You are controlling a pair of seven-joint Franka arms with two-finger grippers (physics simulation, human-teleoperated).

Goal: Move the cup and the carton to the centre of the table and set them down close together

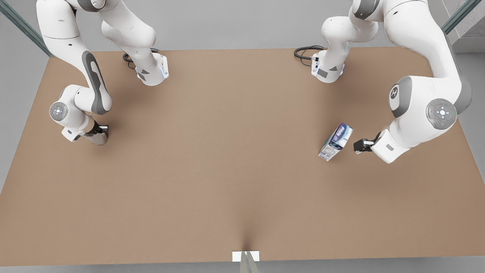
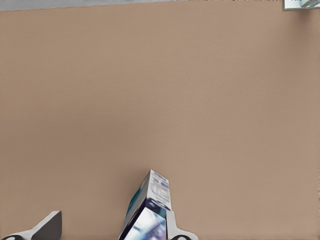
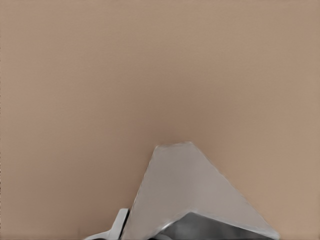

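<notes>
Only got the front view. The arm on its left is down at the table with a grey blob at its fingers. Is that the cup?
Observer: Yes. That is the right gripper. Its wrist view has the cup right up at it, with one finger against the cup's side.
Operator: And the other arm, is it clamped on the carton?
Observer: No. That is the left gripper, and it is open. Its wrist view puts the carton between the fingers, hard by one finger with a wide gap to the other.
</notes>
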